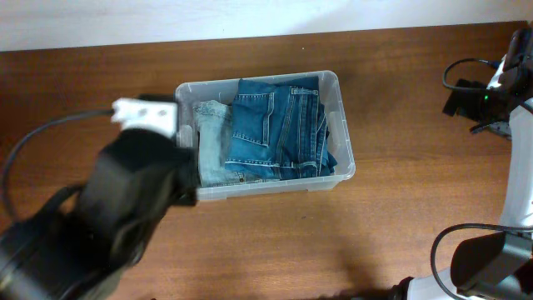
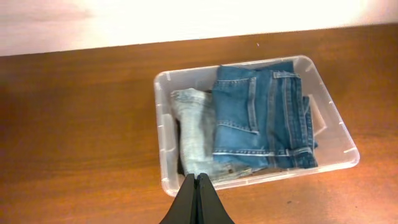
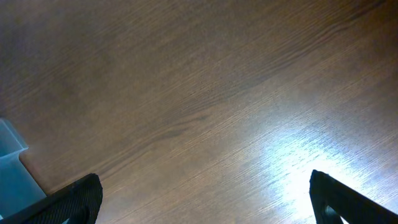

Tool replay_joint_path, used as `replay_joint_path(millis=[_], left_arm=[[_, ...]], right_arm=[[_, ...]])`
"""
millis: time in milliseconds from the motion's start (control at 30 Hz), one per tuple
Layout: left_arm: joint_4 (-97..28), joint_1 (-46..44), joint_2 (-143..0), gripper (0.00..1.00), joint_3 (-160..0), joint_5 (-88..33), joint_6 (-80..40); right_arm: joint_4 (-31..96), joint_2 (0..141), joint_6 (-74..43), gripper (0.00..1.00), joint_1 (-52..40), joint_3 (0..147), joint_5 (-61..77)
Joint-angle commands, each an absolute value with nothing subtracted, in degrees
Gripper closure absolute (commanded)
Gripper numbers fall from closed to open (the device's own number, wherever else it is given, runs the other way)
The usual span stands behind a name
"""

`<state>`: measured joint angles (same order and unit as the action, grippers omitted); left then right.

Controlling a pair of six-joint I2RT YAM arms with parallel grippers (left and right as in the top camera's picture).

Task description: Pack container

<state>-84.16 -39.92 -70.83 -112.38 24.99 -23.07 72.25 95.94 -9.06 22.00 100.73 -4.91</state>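
Centre of the overhead view: clear container [image 1: 346, 162] on the brown wooden worktop [image 1: 400, 242], long side running left to right. Inside, filling the middle and right: folded dark blue jeans [image 1: 275, 125]. Tucked against them at the container's left end: folded pale jeans [image 1: 212, 146].

Bottom middle of the left wrist view: left hand [image 2: 196, 183], fingers pressed together on themselves, tips overlapping the container's near rim next to the pale jeans; touching or not, cannot tell. Lower left of the overhead view: left arm [image 1: 125, 208], dark and bulky, covering the container's lower left corner.

Right wrist view: right hand [image 3: 204, 186] spread wide, one finger in each bottom corner, bare worktop showing between. Far right of the overhead view, well apart from the container: right arm [image 1: 520, 183].
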Motion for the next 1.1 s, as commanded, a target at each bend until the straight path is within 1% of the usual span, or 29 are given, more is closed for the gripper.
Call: replay_joint_path(millis=[0,100,200,300,333,367,400,433,467,533,633,667,767,800,867,933,967,1000,1067], left_arm=[[-84.44,-39.59,-62.78,0.99,-106.56,32.58,-28.32],[-84.14,-39.59,-54.63,0.99,-99.31,39.33,-34.65],[-81.8,-39.59,-46.13,0.99,-90.11,43.09,-39.81],[-76.99,-39.59,-38.06,0.99,-79.72,43.81,-41.41],[-72.42,-39.57,-33.41,0.98,-72.25,43.81,-41.41],[-69.69,-39.59,-31.22,0.91,-68.14,43.81,-41.41],[-67.53,-39.59,-29.85,0.81,-65.06,43.79,-41.41],[-65.21,-39.59,-28.51,0.67,-61.54,43.79,-41.41],[-63.07,-39.59,-27.62,0.57,-58.19,43.79,-41.41],[-58.0,-39.57,-26.96,0.45,-51.79,43.81,-41.39],[-47.97,-39.57,-27.51,0.41,-42.3,43.35,-41.39],[-42.61,-39.57,-27.81,0.38,-37.98,41.74,-41.39],[-32.67,-39.57,-28.05,0.36,-30.89,35.22,-41.39],[-27.42,-39.57,-28.05,0.3,-27.57,31.31,-41.39],[-23.18,-39.57,-28.08,0.23,-24.82,28.05,-41.36],[-21.17,-39.57,-28.08,0.13,-23.11,26.22,-41.36],[-20.75,-39.57,-28.08,0.03,-22.37,25.06,-41.36],[-20.75,-39.57,-28.08,0.01,-21.93,24.14,-41.36],[-20.88,-39.57,-28.12,0.01,-20.88,21.91,-41.36]], right_arm=[[72.23,95.94,-9.47,0.01,22.15,101.32,-5.21],[72.23,95.94,-9.47,0.01,22.15,101.32,-5.19],[72.23,95.94,-9.47,0.01,22.15,101.32,-5.19],[72.25,95.94,-9.47,0.02,22.15,101.32,-5.19],[72.25,95.94,-9.5,0.01,22.15,101.32,-5.19],[72.23,95.94,-9.47,0.02,22.15,101.32,-5.19],[72.23,95.94,-9.47,0.01,22.15,101.32,-5.19],[72.23,95.94,-9.47,0.01,22.15,101.32,-5.19],[72.23,95.94,-9.47,0.01,22.15,101.32,-5.21],[72.23,95.94,-9.47,0.02,22.15,101.32,-5.19],[72.23,95.94,-9.47,0.01,22.15,101.32,-5.19],[72.23,95.94,-9.47,0.01,22.15,101.32,-5.21],[72.23,95.94,-9.5,0.02,22.15,101.32,-5.21],[72.23,95.94,-9.47,0.02,22.15,101.32,-5.19],[72.23,95.94,-9.47,0.02,22.15,101.32,-5.19],[72.23,95.94,-9.47,0.01,22.15,101.32,-5.19],[72.23,95.94,-9.47,0.01,22.15,101.32,-5.19],[72.25,95.94,-9.47,0.02,22.15,101.32,-5.19],[72.23,95.94,-9.47,0.01,22.15,101.32,-5.19]])
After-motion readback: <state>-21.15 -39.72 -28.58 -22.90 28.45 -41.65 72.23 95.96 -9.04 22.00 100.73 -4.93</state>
